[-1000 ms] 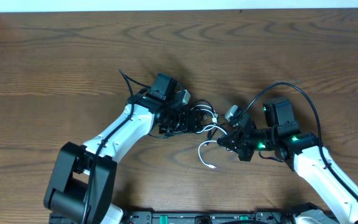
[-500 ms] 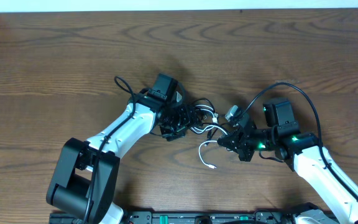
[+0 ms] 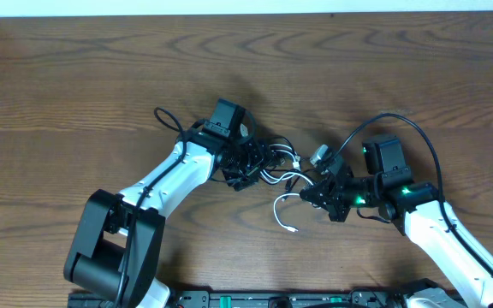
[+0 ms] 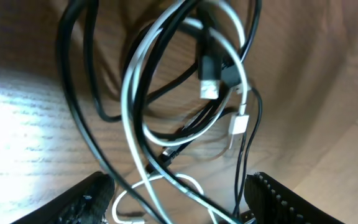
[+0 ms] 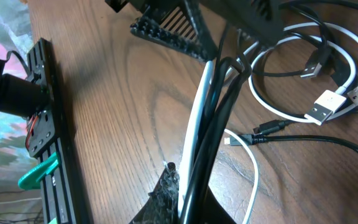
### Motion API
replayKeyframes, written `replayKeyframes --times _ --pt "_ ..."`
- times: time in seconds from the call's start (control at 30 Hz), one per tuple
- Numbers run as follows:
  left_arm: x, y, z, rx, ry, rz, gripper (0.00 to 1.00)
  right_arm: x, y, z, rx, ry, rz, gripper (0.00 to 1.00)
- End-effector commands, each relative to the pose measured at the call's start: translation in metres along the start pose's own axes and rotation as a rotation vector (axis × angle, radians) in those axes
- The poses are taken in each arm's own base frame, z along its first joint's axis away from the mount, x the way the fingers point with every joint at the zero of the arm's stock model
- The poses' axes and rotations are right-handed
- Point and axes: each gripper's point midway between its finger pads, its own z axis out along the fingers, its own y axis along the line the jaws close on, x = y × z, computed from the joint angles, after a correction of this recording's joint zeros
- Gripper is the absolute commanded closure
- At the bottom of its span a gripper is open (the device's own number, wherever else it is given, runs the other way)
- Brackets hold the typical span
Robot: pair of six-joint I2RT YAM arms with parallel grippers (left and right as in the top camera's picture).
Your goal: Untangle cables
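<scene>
Your left claw (image 4: 178, 183) hangs wide open over the worktop (image 3: 101, 85), a finger on either side of the cables (image 3: 278, 169). These lie knotted near the middle of the worktop, between your two arms. There the white cable (image 4: 127, 93) loops in and out of the black cable (image 4: 207, 57) (their plug ends sit close together). A loose white tail curls away from the knot. At the right, your right claw (image 5: 185, 200) is pinched onto a bundle of white and black strands.

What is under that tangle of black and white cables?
The brown wooden table shows through the loops of the cables. Where strands cross, the top ones hide the lower ones and the wood beneath.
</scene>
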Motion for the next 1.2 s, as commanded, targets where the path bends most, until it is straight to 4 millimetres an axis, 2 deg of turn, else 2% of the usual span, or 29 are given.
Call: replayKeyframes --times 0.0,0.2,0.5,0.73,0.77,0.83,0.9,0.93,1.03,1.17 --pt "-0.009 -0.005 0.0 0.004 -0.029 -0.026 0.28 -0.001 0.004 0.001 -0.017 -0.002 -0.023 0.99" --pt "-0.005 -0.006 0.003 0.001 -0.026 -0.022 0.28 -0.001 0.004 0.001 -0.017 -0.002 -0.023 0.99" --pt "0.006 -0.003 0.019 -0.067 -0.048 0.032 0.28 -0.001 0.004 0.001 -0.017 -0.002 -0.024 0.99" --pt "0.008 0.016 0.037 -0.128 -0.01 0.005 0.28 -0.001 0.004 0.001 -0.017 -0.002 -0.024 0.99" --pt "0.009 0.018 0.039 -0.137 -0.005 0.0 0.32 -0.001 0.004 0.001 -0.017 -0.002 -0.024 0.99" --pt "0.009 0.025 0.043 -0.157 0.008 0.019 0.64 -0.001 0.002 0.001 -0.006 0.001 -0.023 0.99" --pt "0.008 0.029 0.043 -0.173 0.007 0.055 0.85 0.002 -0.003 0.0 0.023 0.015 -0.017 0.99" --pt "0.006 0.033 0.042 -0.194 -0.004 0.066 0.91 0.005 -0.008 0.0 0.051 0.028 -0.011 0.99" --pt "-0.001 0.052 0.036 -0.28 -0.04 0.073 0.92 0.019 -0.028 -0.003 0.176 0.091 0.013 0.99" --pt "-0.014 0.092 0.015 -0.439 -0.078 0.039 0.92 0.045 -0.077 -0.025 0.503 0.197 0.141 0.99"
